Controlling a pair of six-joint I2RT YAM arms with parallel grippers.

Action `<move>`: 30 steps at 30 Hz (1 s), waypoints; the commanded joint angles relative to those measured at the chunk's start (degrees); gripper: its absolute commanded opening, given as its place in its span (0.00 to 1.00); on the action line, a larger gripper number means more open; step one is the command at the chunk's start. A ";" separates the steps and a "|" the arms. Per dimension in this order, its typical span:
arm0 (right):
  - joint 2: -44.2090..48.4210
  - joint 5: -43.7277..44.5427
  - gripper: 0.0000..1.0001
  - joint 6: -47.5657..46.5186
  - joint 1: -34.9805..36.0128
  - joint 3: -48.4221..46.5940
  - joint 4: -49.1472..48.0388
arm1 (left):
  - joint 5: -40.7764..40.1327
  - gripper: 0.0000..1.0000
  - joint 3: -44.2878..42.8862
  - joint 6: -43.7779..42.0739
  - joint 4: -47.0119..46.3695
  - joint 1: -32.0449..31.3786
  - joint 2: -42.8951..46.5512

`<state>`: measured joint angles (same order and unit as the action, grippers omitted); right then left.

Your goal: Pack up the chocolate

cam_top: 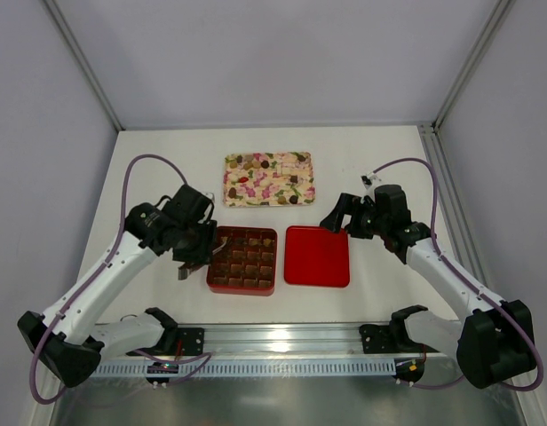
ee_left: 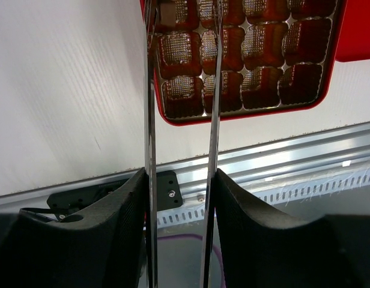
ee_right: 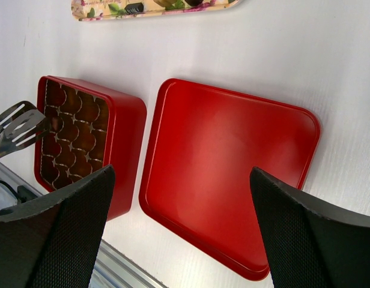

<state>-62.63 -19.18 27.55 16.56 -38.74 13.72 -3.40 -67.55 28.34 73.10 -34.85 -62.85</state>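
Your left fingers [ee_left: 113, 228] are clamping tongs [ee_left: 150, 120] over the red box [cam_top: 242, 290]; right fingers [ee_right: 311, 240] are hanging apart, empty. Packing is looking barely begun: chocolates [cam_top: 263, 162] are lying on the floral tray [cam_top: 273, 191], lid [ee_right: 227, 174] off.

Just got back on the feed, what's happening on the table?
The left pincer grips metal tongs, their tips over the left edge of the open red box, seemingly with a brown piece between them. More chocolate sits on the floral tray beyond. The right pincer hangs open above the red lid lying beside the box, holding nothing.
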 commanded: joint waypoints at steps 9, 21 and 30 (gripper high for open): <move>0.76 0.19 0.93 0.22 0.32 -0.72 -1.85 | -1.26 0.47 -6.09 0.14 -0.33 0.13 -0.25; 1.19 -0.16 0.93 -0.57 0.32 -1.86 -0.53 | -2.49 0.48 -26.74 -3.99 -6.91 0.48 -19.49; 3.48 1.07 0.93 -1.53 0.32 -2.39 2.28 | 1.99 0.48 -45.45 -6.45 -10.96 0.40 -41.00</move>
<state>-61.06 -19.03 27.07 16.56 -38.81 15.51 -3.73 -106.74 23.53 65.63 -34.72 -99.22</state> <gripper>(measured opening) 0.927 0.484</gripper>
